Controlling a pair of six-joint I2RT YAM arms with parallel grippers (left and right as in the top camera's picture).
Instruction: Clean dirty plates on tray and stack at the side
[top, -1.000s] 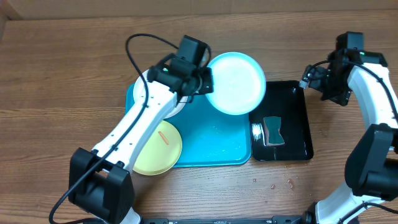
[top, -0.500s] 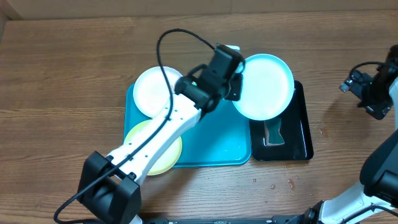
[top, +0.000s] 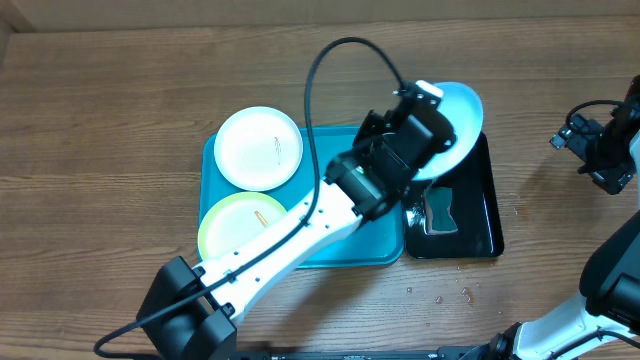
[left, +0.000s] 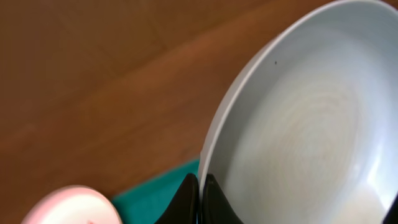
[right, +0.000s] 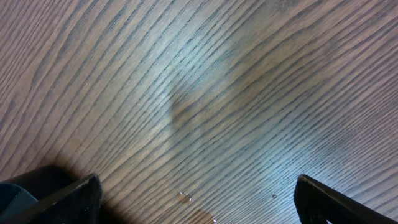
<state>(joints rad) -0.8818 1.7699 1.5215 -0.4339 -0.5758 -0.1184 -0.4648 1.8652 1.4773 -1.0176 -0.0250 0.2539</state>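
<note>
Left arm (top: 300, 225) has swung the pale plate (top: 465, 115) right, off the turquoise tray (top: 345, 250); I see it tilted over the black tray (top: 492, 205). White plate (top: 259, 148) now uncovered. Right arm (top: 605, 155) moved right.

The left hand (top: 427, 104) holds the pale blue plate (top: 463, 112) tilted above the black tray (top: 486, 205).

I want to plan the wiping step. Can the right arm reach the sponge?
Probably yes: the sponge lies uncovered on the black tray; the plate in the left gripper hangs over the tray's far end only.
</note>
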